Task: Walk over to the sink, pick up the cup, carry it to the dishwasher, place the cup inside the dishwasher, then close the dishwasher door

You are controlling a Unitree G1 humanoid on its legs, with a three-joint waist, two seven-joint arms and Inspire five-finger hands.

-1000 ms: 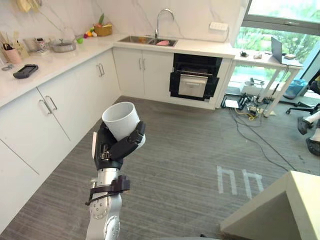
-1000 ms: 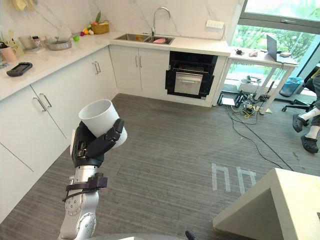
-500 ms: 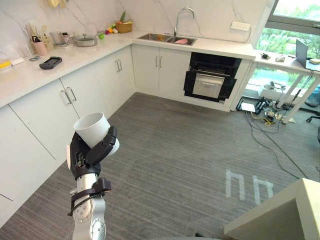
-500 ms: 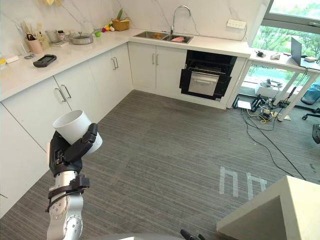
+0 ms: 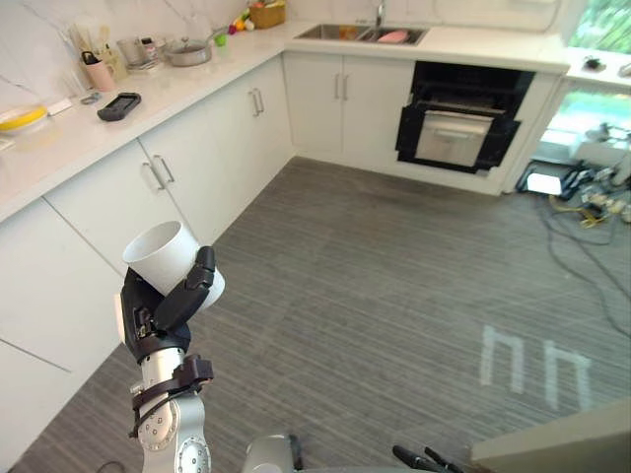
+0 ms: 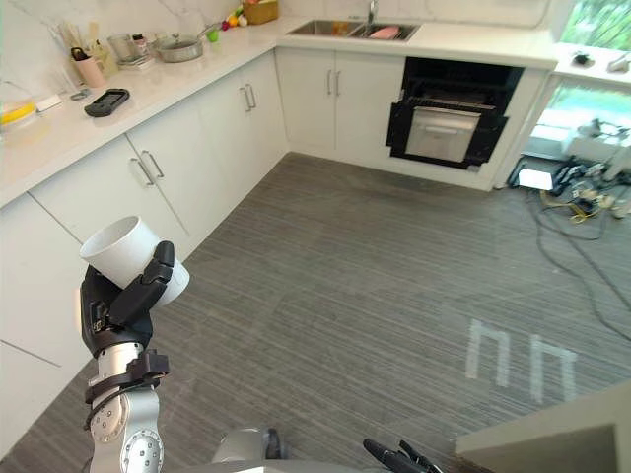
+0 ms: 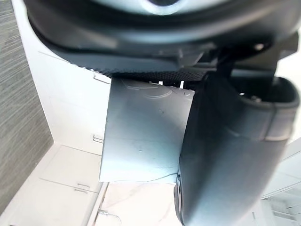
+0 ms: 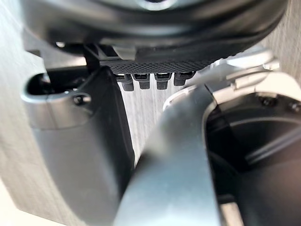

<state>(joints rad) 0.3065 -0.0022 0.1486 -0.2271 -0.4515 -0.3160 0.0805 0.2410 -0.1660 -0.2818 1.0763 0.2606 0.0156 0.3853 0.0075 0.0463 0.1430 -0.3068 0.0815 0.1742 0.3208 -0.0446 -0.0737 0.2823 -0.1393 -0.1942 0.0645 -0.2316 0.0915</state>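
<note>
A white cup (image 5: 163, 258) is held upright, mouth up, in my left hand (image 5: 158, 317), low on the left above the floor. The fingers and thumb are curled round the cup's lower wall. In the left wrist view the cup's wall (image 7: 141, 136) shows right behind the thumb (image 7: 221, 155). The dishwasher (image 5: 463, 128) is a dark opening under the counter far across the room, with a light rack or panel in its front. Left of it the sink (image 5: 360, 33) is set in the counter. My right hand (image 8: 75, 141) hangs over the floor, holding nothing, its fingers relaxed.
White cabinets (image 5: 158, 177) run along the left, close beside the cup. The counter above them (image 5: 59, 138) carries a dark tray, a pot and jars. Grey plank floor (image 5: 394, 266) lies between me and the dishwasher. Cables lie on the floor (image 5: 592, 187) at the far right.
The whole picture has shifted, so the camera has moved: sink and dishwasher sit higher and further right. My left hand keeps the cup in the same hold.
</note>
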